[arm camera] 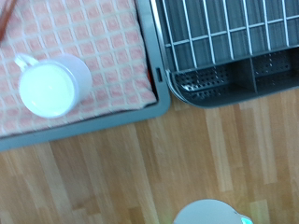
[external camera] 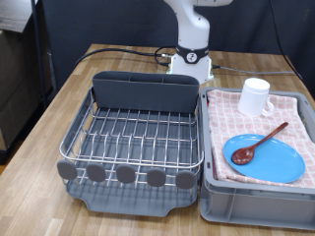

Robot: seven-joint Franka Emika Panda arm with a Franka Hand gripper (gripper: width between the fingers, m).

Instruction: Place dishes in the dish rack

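Observation:
The dish rack (external camera: 77, 126) is a dark-grey tray with a silver wire grid, a tall grey caddy (external camera: 145, 90) at its back and round grey knobs (external camera: 126, 175) in front; nothing stands in it. To its right in the exterior view, the white mug (external camera: 255, 96) stands upside down, and the light-blue plate (external camera: 283, 165) carries the dark wooden spoon (external camera: 258, 145). The wrist view looks down on the mug (arm camera: 53, 86) and a corner of the rack (arm camera: 224, 37). The gripper shows in neither view.
The dishes lie on a pink checked cloth (external camera: 228, 116) in a grey bin (external camera: 256, 205) on a wooden table (external camera: 44, 118). The robot's white base (external camera: 193, 61) stands behind the rack and also shows in the wrist view (arm camera: 213, 213).

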